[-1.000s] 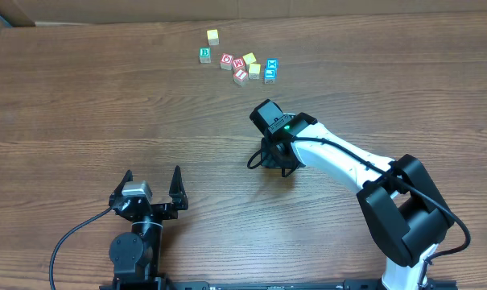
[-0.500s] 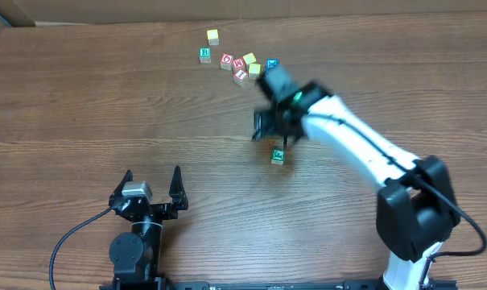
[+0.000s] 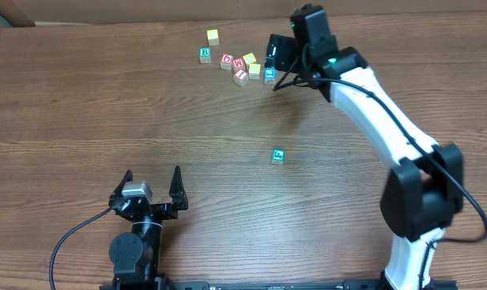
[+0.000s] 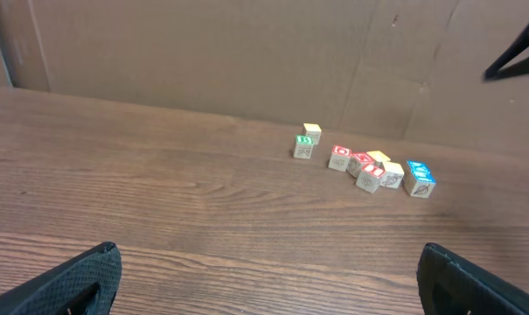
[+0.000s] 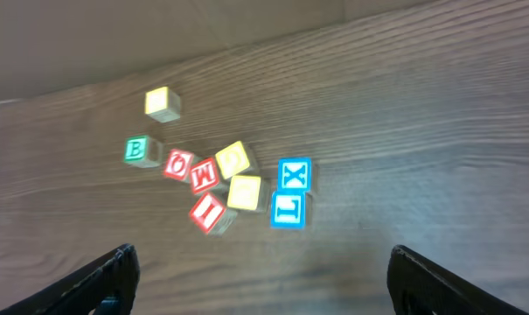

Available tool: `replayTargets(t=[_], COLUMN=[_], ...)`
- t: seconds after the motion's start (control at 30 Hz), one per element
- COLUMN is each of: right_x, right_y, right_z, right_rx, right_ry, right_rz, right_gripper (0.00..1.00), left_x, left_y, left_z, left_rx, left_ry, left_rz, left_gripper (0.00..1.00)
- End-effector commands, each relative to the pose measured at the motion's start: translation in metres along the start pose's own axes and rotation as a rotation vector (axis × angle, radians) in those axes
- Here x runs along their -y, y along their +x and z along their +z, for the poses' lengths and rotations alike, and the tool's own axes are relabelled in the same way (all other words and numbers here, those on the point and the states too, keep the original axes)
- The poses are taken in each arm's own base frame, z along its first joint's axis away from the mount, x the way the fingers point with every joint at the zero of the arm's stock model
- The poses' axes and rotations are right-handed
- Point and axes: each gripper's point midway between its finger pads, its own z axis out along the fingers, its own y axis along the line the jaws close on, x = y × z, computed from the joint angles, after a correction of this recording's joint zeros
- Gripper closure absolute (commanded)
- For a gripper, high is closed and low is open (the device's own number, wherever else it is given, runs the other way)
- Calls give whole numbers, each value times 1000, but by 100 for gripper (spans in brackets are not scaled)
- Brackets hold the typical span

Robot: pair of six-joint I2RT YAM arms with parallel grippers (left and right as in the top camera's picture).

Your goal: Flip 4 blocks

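Several small letter blocks lie in a cluster at the table's far side: a green B [image 3: 204, 55], red ones [image 3: 226, 60], yellow ones [image 3: 212, 36] and a blue L [image 3: 269, 76]. One green-framed block [image 3: 278, 156] sits alone mid-table. My right gripper [image 3: 277, 64] hovers open above the cluster's right end. Its wrist view shows the blue X [image 5: 294, 174] and blue L [image 5: 288, 209] ahead of the gripper [image 5: 260, 271], with nothing between the fingers. My left gripper [image 3: 153, 179] rests open near the front edge, empty, and the cluster [image 4: 360, 162] lies far ahead of it.
A cardboard wall [image 4: 247, 52] rises behind the table's far edge, close behind the cluster. The right arm [image 3: 372, 97] stretches from the front right across to the back. Bare wood separates the lone green block from the cluster.
My right gripper opened and let go of the green block mid-table. It then rose and swung back to the cluster at the far side. The left arm stayed still.
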Motion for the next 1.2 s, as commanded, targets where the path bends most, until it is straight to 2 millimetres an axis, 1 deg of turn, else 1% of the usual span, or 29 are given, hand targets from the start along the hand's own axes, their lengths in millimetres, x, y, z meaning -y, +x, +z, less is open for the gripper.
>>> replayTargets(t=[0.0,0.07,0.17,0.23,0.37,0.43,0.53,0.6,0.7,0.87,0.93,1.07,1.17], right_x=[14,18,24,28,35,37,37,37,36,34,34,35,31], right_y=[19,28,39,48,62,66,71,76,75,72,72,74,68], right_z=[40,57,79,94,114,120,127,132,137,137,137,137,129], right_rx=[-29,-39,-51,-61,-74,-80,-83,-84,-71,-58,-58,-67,-61], right_ry=[54,59,66,71,77,79,78,74,65,58,58,63,59], right_rz=[-15,-15,-15,-16,-22,-40,-43,-75,-111,-111,-111,-112,-111], right_gripper=[9,10,14,20,23,26,27,27,27,27,33,50,64], left_x=[0,0,0,0,0,0,0,0,0,0,0,0,0], left_y=[0,0,0,0,0,0,0,0,0,0,0,0,0], left_z=[0,0,0,0,0,0,0,0,0,0,0,0,0], left_rx=[4,4,4,4,4,4,4,4,4,4,4,4,4], left_ry=[0,0,0,0,0,0,0,0,0,0,0,0,0], left_rz=[22,23,23,23,23,23,23,23,23,23,23,23,23], left_gripper=[0,0,0,0,0,0,0,0,0,0,0,0,0])
